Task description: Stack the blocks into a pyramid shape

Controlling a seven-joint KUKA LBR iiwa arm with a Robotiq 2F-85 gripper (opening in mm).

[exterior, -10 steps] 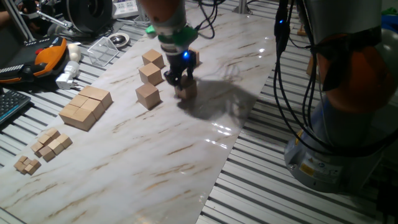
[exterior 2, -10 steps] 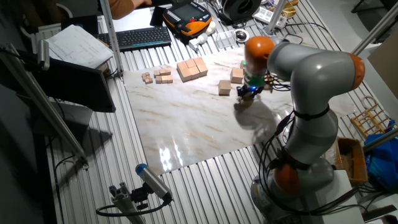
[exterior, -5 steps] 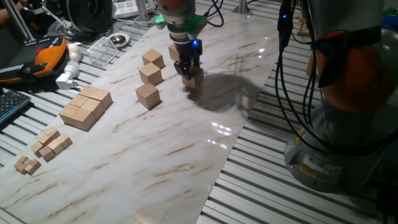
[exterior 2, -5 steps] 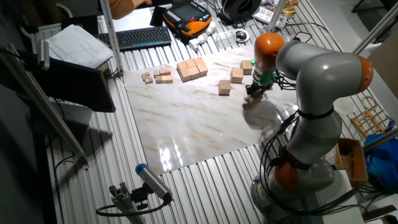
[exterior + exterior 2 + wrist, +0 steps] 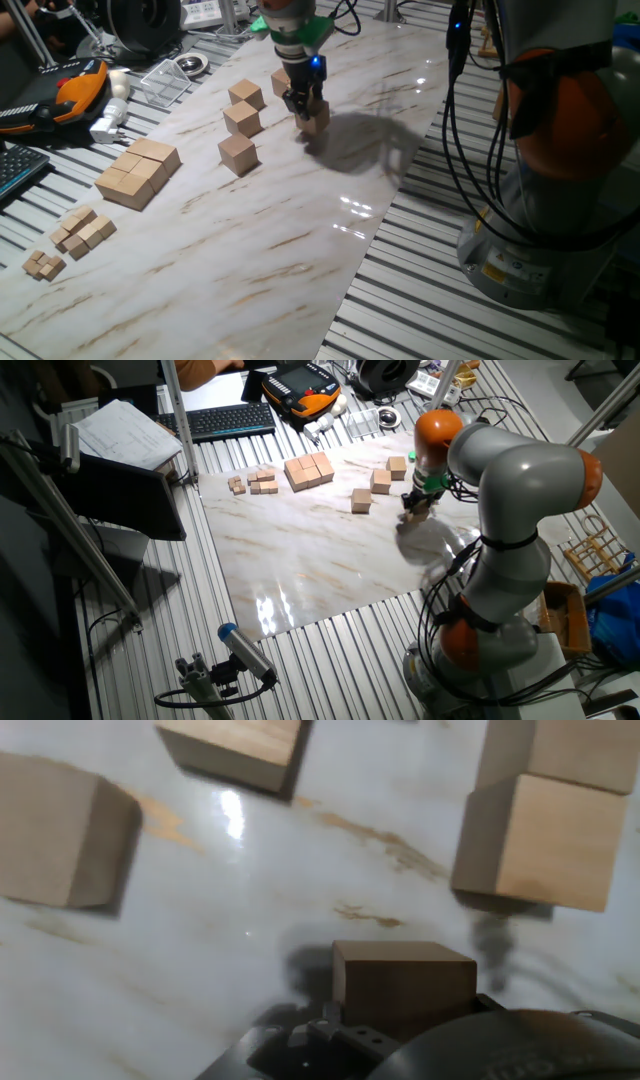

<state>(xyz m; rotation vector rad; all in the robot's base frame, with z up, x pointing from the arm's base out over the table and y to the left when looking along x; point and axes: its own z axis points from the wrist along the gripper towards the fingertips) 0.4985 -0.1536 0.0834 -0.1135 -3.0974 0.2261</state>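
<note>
With the claw (image 5: 304, 108) clamped on a plain light-tan wooden cube (image 5: 314, 118), set it squarely down touching the neighbouring tan cubes (image 5: 535, 840) on the marbled tabletop (image 5: 300, 230).

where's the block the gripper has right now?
In one fixed view the held block sits between the fingers of the gripper at the far end of the marble board, right of the three loose blocks, by another block.
</note>
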